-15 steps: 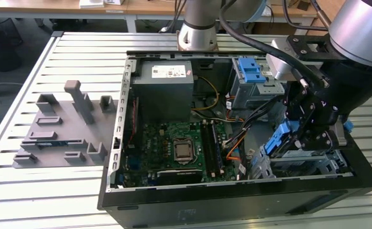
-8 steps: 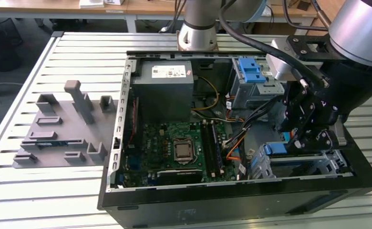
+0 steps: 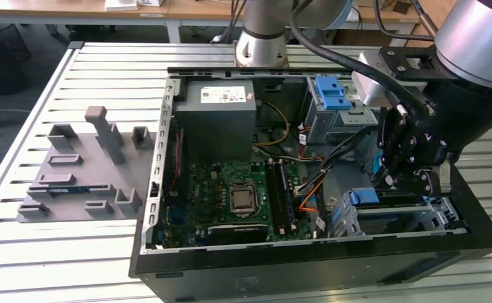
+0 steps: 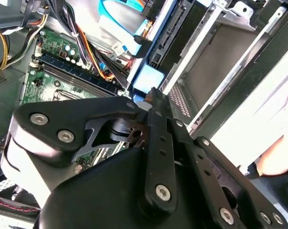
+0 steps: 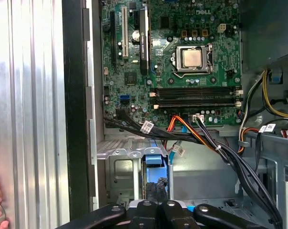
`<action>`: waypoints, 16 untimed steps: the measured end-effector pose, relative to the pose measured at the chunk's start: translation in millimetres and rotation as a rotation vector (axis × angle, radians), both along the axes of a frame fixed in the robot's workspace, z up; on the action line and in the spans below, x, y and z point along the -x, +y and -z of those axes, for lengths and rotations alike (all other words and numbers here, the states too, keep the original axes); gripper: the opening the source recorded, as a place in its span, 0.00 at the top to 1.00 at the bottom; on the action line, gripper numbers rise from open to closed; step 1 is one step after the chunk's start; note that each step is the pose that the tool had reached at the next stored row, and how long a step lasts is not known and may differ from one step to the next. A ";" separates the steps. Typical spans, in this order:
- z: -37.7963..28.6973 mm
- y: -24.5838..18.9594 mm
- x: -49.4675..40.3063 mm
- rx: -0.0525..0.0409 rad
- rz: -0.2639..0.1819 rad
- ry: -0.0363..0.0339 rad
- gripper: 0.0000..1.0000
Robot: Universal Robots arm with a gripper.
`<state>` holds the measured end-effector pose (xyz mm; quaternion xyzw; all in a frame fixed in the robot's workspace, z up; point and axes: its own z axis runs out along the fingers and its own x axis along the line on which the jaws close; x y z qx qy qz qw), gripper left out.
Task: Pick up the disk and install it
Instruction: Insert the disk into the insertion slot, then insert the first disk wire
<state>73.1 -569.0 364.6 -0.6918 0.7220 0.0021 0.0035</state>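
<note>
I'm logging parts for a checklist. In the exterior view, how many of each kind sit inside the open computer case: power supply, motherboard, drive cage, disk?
power-supply box: 1
motherboard: 1
drive cages: 2, the upper cage and the lower cage
disk: 1, in the lower cage
Total: 5

Workshop, slatted metal bench (image 3: 61,265), opened computer (image 3: 313,273)

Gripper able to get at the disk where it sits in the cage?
Likely yes. The gripper hangs right at the disk in the drive cage; the case is open there, and the cables run beside it, not across.
</note>
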 end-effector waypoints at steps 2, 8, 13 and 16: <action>0.1 0.0 0.0 -0.0001 0.000 0.0000 0.89; 0.4 0.0 0.0 0.0000 0.000 0.0000 0.89; 0.4 0.0 0.0 0.0000 0.000 0.0000 0.89; 0.5 0.0 -0.1 0.0000 0.000 0.0000 0.89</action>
